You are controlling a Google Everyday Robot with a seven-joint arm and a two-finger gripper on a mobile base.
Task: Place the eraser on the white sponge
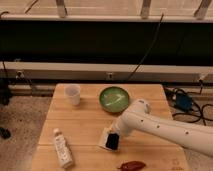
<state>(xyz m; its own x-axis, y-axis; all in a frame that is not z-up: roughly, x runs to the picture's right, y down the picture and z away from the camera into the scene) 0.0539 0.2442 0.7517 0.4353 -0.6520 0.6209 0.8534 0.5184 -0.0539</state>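
Claw (116, 136) low over front-centre of tabletop (85, 122), at end of our single white arm. Eraser (113, 141) directly beneath claw tip, touching or nearly so; whether claw clenches it or has let go, we cannot tell. Eraser sits on white sponge (105, 138), sponge edge showing just left of it. Eraser: small black block, long axis running roughly toward camera, near upright. Sponge: flat, pale, slightly larger. We judge placement essentially reached.
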